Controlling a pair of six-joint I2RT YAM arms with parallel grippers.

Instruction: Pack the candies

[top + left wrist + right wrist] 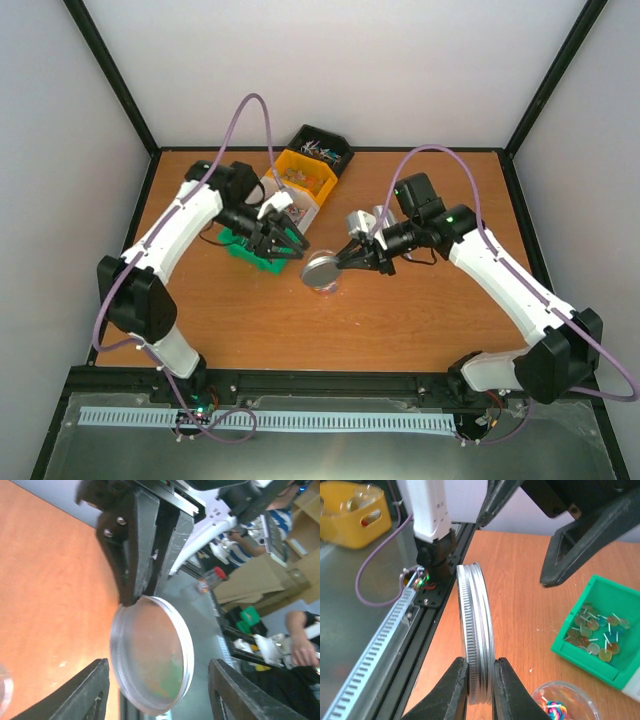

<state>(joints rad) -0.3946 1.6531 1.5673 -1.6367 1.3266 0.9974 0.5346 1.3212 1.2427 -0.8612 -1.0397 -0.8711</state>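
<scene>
While the right gripper pinches the silver lid on edge by its rim above the wooden table, left gripper jaws spread, flanking the lid, candies heaped in the green bin, colourful sweets in the open clear jar nearby.

The ribbed metal lid is shiny, the wooden table matt.

Silver ribbed lid — green bin of amber and pale-green candies, yellow bin, black bin — orange wood-grain table.
</scene>
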